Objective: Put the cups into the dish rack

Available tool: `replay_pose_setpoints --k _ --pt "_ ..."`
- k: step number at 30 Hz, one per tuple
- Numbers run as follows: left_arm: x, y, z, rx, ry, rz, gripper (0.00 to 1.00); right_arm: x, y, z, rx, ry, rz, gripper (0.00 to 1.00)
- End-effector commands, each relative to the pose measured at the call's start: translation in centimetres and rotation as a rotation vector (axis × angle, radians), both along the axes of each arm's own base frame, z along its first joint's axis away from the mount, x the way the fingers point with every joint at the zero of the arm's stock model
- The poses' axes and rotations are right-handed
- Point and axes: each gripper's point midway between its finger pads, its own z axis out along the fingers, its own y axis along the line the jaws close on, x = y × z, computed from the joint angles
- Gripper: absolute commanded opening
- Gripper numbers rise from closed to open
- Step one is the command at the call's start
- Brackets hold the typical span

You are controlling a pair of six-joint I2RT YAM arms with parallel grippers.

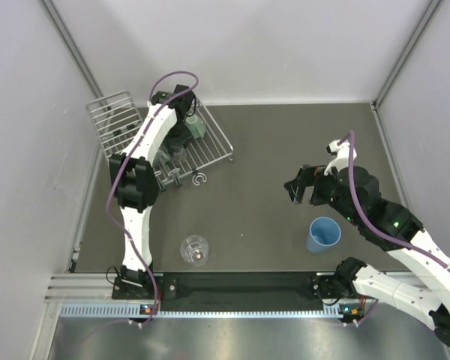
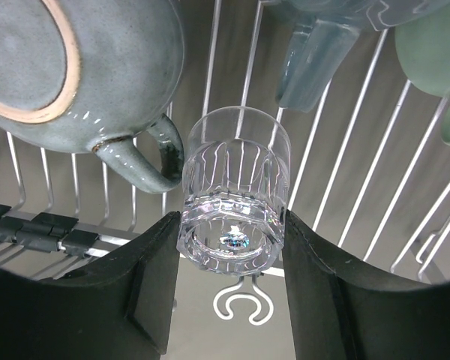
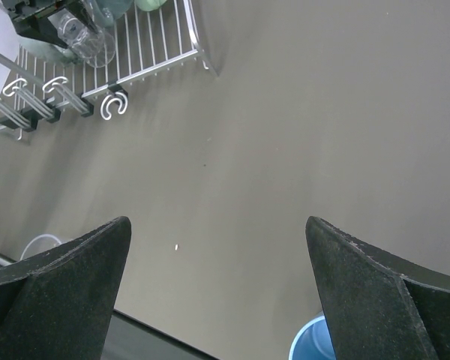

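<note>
The left gripper (image 2: pixel 232 241) is closed on a small glass (image 2: pixel 236 180). The glass is gripped by its sides, with the thick base toward the wrist camera and the mouth toward the rack (image 1: pixel 114 114), presumably so that it can be set down inverted to drain. It is held over the grid tray near a hook (image 2: pixel 238 306), just beside a grey mug (image 2: pixel 75 67) placed foot-up; a mint mug (image 2: pixel 435 52) lies beyond. The right gripper (image 3: pixel 217 225) is spread wide and empty above the table (image 3: pixel 322 112), near the tumbler (image 1: pixel 324 234), judged its likely next pick. A larger glass (image 1: pixel 195 250) stands near the left base.
</note>
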Motion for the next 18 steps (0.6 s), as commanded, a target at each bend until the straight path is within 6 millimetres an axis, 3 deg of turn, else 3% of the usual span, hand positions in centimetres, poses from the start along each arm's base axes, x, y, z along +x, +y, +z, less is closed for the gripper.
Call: replay_pose_setpoints --k 1,6,13,15,18 --pt "-0.1 0.1 -0.1 -0.005 0.017 0.01 0.25 0.4 -0.4 1.0 0.021 -0.04 -0.027 1.0" --pt "0.0 -0.2 -0.4 -0.016 0.02 0.007 0.5 0.3 -0.6 1.0 0.02 -0.04 -0.029 1.0" --pt "0.3 -0.3 0.2 -0.027 -0.005 0.007 0.66 0.3 -0.7 1.0 0.018 -0.039 -0.031 1.0" --pt "0.3 -0.1 0.4 -0.018 -0.01 0.007 0.75 0.2 -0.7 1.0 0.018 -0.039 -0.031 1.0" --pt "0.3 0.0 0.7 -0.01 -0.015 0.001 0.79 0.1 -0.7 0.9 0.02 -0.037 -0.031 1.0"
